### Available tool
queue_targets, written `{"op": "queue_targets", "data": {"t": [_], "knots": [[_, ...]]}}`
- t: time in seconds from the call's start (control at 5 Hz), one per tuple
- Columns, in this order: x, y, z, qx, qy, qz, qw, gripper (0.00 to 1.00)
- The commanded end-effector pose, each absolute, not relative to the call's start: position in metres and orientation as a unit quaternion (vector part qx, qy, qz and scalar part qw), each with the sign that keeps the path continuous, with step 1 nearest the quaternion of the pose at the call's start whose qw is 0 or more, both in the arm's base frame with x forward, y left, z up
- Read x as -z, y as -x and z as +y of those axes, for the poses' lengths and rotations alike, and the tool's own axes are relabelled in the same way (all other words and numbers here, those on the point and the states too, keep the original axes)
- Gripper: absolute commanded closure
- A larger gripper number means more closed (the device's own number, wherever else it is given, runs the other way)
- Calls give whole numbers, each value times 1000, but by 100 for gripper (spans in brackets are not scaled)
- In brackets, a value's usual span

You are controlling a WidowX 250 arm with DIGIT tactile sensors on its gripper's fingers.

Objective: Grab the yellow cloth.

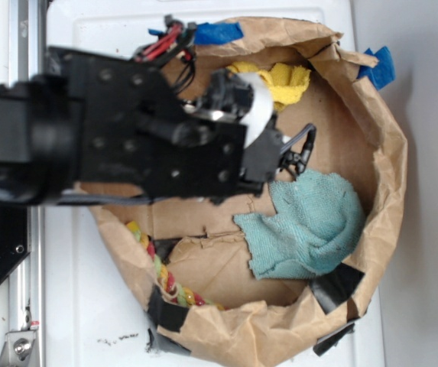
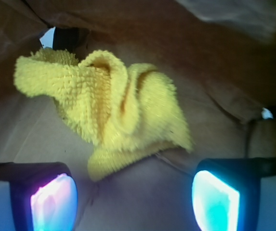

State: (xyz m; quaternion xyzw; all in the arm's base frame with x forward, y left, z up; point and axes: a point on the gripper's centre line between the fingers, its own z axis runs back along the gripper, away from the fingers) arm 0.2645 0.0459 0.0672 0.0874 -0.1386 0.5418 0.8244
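Spread over a white surface (image 1: 203,30): a brown paper bag (image 1: 383,199) rolled down into a round bin, patched with black tape (image 1: 333,287) below and blue tape (image 1: 219,32) along the top rim. Reaching in from the left in the exterior view, hiding much of the bin floor: the black arm (image 1: 127,134), red wires on top. Inside, toward the lower right: a teal cloth (image 1: 306,225), rumpled, lying against the paper wall. Higher up, near the back wall and partly tucked behind the arm: the yellow cloth (image 2: 113,113), bunched into soft folds on the brown floor, well apart from the teal one. Lying inside along the lower left wall: a multicoloured braided rope (image 1: 165,277). Seen in the wrist view: the gripper (image 2: 133,199) with fingers (image 2: 53,199) spread wide (pads glowing pink and cyan), nothing between them, just short of the yellow cloth's near edge.
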Motion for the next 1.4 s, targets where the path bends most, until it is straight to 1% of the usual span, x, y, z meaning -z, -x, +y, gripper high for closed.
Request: {"op": "queue_targets", "data": {"t": [0.0, 0.2, 0.4, 0.6, 0.8, 1.0, 1.2], "knots": [[-77, -281, 69, -554, -76, -147, 816, 0], [-78, -275, 75, -557, -84, -153, 812, 0], [-79, -274, 79, -552, -78, -157, 815, 0], [-77, -276, 80, -539, -79, -170, 821, 0], [-71, -278, 82, -527, -88, -178, 826, 0], [-64, -282, 87, -529, -92, -168, 827, 0], [-51, -285, 93, -530, -104, -160, 826, 0]]}}
